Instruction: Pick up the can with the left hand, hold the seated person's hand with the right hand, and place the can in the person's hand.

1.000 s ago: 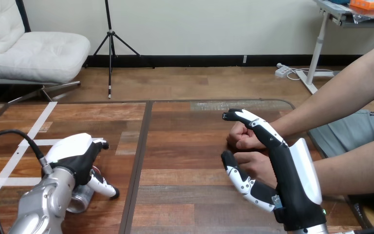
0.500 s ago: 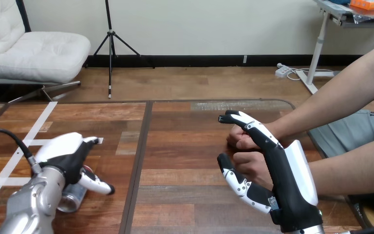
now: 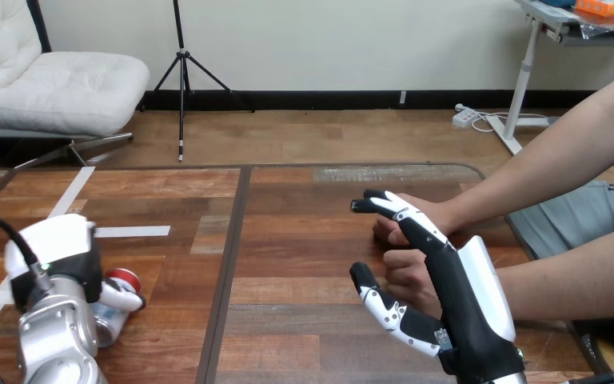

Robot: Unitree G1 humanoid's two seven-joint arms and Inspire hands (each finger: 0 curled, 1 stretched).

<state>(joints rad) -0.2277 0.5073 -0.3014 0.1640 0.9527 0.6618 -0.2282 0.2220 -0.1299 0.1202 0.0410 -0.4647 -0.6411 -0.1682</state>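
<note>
The can (image 3: 120, 282) lies on its side at the table's near left, its red end up and its silver body under my left hand (image 3: 57, 244). That hand covers the can from above, with its thumb (image 3: 121, 298) curled across it. My right hand (image 3: 468, 296) stands on edge at the near right, open, fingers gently bent and thumb spread. Two fists of the person rest on the table just behind it: one fist (image 3: 390, 230) by my fingertips, the other fist (image 3: 409, 270) between fingers and thumb. My right hand is close to both fists, without curling round either.
The person's forearms (image 3: 544, 172) reach in from the right edge. White tape strips (image 3: 132, 231) mark the left part of the wooden table (image 3: 288, 240). A dark seam (image 3: 228, 264) runs down the table between my two hands.
My left hand has moved left, and the can has moved with it, its red end now showing. My right hand has drifted slightly left and lower beside the fists.
</note>
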